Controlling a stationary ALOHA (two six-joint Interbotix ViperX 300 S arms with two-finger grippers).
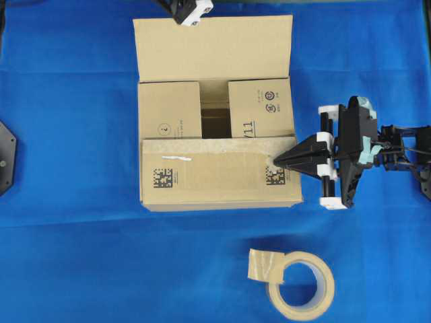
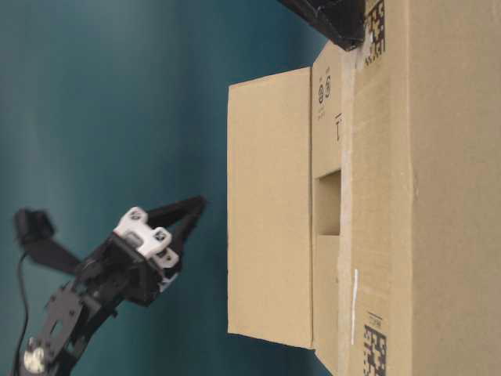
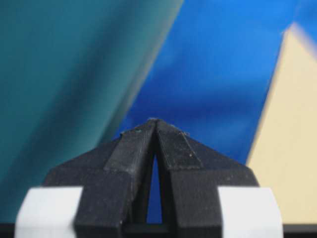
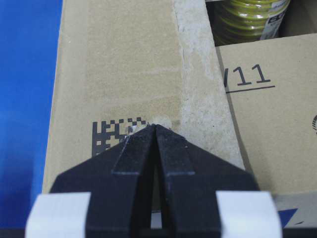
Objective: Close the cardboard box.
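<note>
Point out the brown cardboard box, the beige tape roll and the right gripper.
brown cardboard box (image 1: 202, 176): overhead view, front flap folded down.
beige tape roll (image 1: 322, 301): overhead view, ring's lower right edge.
right gripper (image 1: 277, 161): overhead view, closed fingertips on the flap.

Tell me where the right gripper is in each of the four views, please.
Overhead: right gripper at centre right, tips on the near flap.
Table-level: top edge, partly cut off.
Left wrist: not in view.
Right wrist: bottom centre.
Shared landmark: the square code by its tips.
</note>
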